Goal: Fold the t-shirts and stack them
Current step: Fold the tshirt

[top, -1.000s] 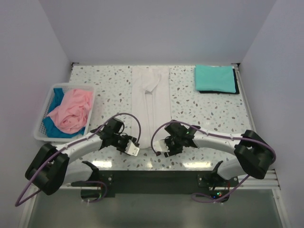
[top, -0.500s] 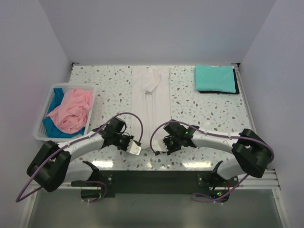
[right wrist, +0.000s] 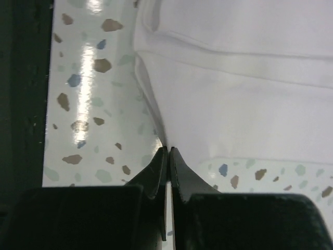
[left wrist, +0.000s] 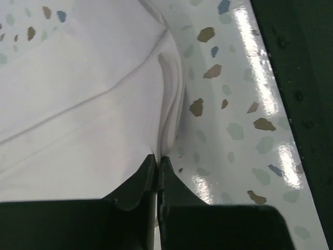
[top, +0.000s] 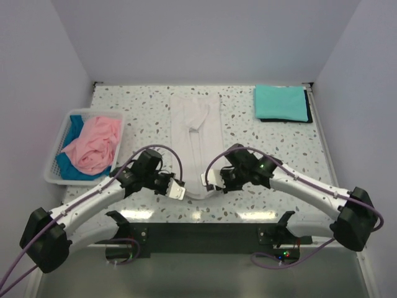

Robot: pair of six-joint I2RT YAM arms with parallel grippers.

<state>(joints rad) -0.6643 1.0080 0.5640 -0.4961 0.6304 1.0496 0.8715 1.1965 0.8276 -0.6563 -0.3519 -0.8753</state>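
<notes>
The white t-shirt (top: 197, 133) lies in a long narrow strip down the middle of the counter (top: 136, 118), sleeves folded in, collar end toward the back wall. I have its near hem at both corners: my left end effector (left wrist: 157, 161) is pressed together on the left corner, and my right end effector (right wrist: 168, 151) is pressed together on the right corner, each pinching only the cloth's edge lifted well above the speckled surface. At the far right corner sits the teal t-shirt (top: 282, 102), folded into a neat rectangle, with the edge of a dark cloth (top: 285, 120) showing beneath it. At the left, the white lattice basket (top: 53, 162) holds the pink t-shirt (top: 93, 146), crumpled on top of the blue t-shirt (top: 69, 167).
</notes>
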